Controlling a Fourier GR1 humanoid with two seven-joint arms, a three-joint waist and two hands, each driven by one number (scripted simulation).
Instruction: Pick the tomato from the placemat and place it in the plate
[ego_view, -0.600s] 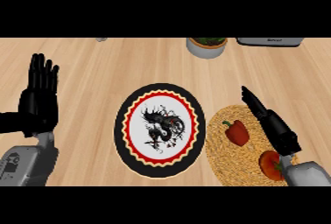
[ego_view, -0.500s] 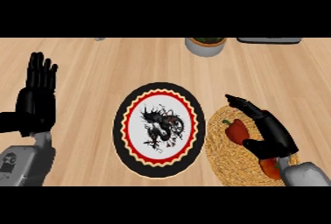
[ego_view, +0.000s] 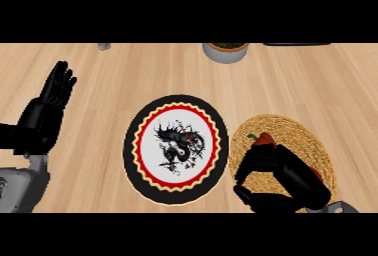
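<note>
The woven straw placemat (ego_view: 303, 137) lies right of the plate (ego_view: 175, 148), which is round with a black rim, a red scalloped ring and a black drawing at its centre. My right hand (ego_view: 291, 175) hangs over the placemat, fingers bent downward and thumb apart, with bare mat showing in the gap. A red vegetable with a green stem (ego_view: 263, 139) peeks out just beyond the fingers. A red sliver (ego_view: 317, 174) shows at the hand's right side, probably the tomato, mostly hidden beneath the hand. My left hand (ego_view: 46, 115) rests open at the left edge, fingers up.
A white pot with a plant (ego_view: 226, 51) stands at the counter's far edge. A dark flat object (ego_view: 295, 44) lies far right and a small grey thing (ego_view: 104, 46) far left. Bare wooden counter (ego_view: 148, 75) surrounds the plate.
My right hand has drawn back toward me over the placemat and bent its fingers down, covering the nearer red thing. The view has tilted slightly. The left hand has tilted slightly to the right.
</note>
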